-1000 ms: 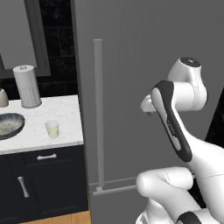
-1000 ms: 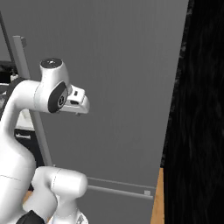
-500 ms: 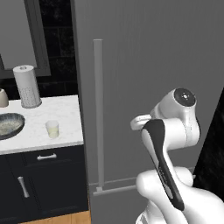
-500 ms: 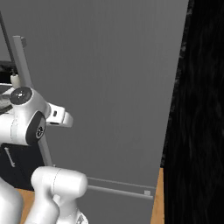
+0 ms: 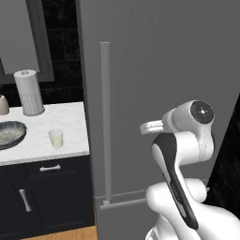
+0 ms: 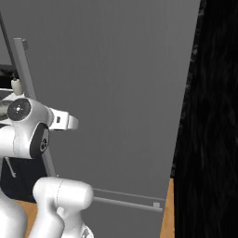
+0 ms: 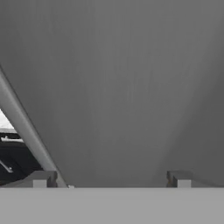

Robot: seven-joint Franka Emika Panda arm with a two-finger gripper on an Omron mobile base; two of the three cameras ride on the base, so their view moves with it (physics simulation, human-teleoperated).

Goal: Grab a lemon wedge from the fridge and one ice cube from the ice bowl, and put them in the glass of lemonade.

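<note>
The fridge (image 5: 159, 70) is a tall matte grey appliance, its door shut, with a long vertical bar handle (image 5: 105, 122). The lemon wedge is hidden. On the white counter to the left, the dark ice bowl (image 5: 9, 133) sits near the edge of the view. The small glass of lemonade (image 5: 56, 138) stands to its right. My gripper (image 7: 109, 180) is open and empty, facing the door close up, with the handle (image 7: 26, 127) slanting past on its left. My hand (image 5: 151, 126) hovers right of the handle at mid height and also appears in the right base view (image 6: 65, 122).
A paper towel roll (image 5: 29, 92) stands at the back of the counter (image 5: 70, 117). Dark cabinet drawers (image 5: 47, 187) lie below it. A black wall (image 6: 209, 116) borders the fridge on the right. Wood floor (image 6: 166, 209) shows at the fridge's foot.
My arm has folded downward, and the hand has dropped and moved left toward the door handle. The gripper stayed open. The fridge door has not moved.
</note>
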